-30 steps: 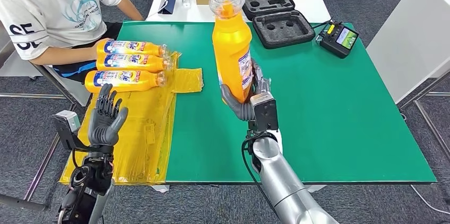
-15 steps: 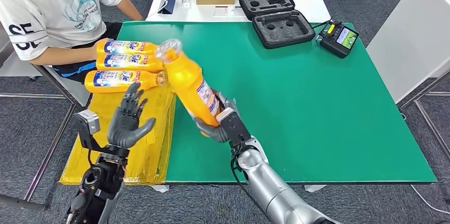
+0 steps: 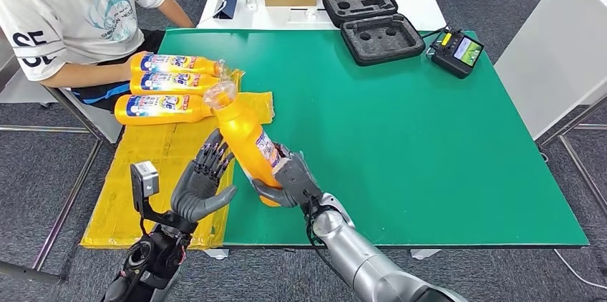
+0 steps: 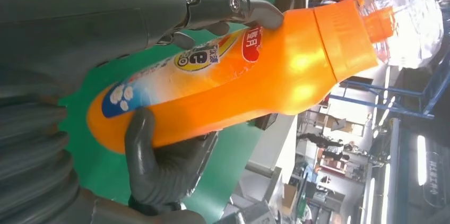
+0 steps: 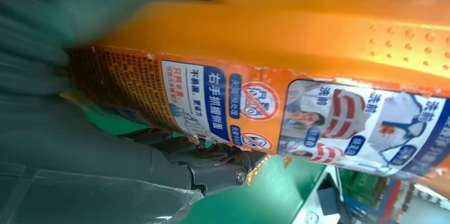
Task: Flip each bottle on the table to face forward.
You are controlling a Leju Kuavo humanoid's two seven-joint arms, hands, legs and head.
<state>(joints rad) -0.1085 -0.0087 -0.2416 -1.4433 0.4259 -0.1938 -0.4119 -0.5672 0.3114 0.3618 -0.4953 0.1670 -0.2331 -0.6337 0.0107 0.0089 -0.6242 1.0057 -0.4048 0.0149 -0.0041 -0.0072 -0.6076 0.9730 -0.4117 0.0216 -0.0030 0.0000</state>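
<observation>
Lowered, glossy orange bottle (image 3: 245, 137) gripped by right hand (image 3: 286, 179); left hand (image 3: 200, 186) spread beside it

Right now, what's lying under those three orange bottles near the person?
The three orange bottles lie on crinkled yellow plastic sheeting spread over the green table edge. What lies beneath that sheeting is covered, so I cannot tell.

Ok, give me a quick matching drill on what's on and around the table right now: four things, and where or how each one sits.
Things:
1. bottle
2. three bottles
3. black case
4. left hand

States:
A. lying side by side on the yellow sheet
B. open, at the table's far edge
C. tilted, held by the right hand
D. fingers spread, beside the held bottle

Pairs: 1-C, 2-A, 3-B, 4-D
</observation>
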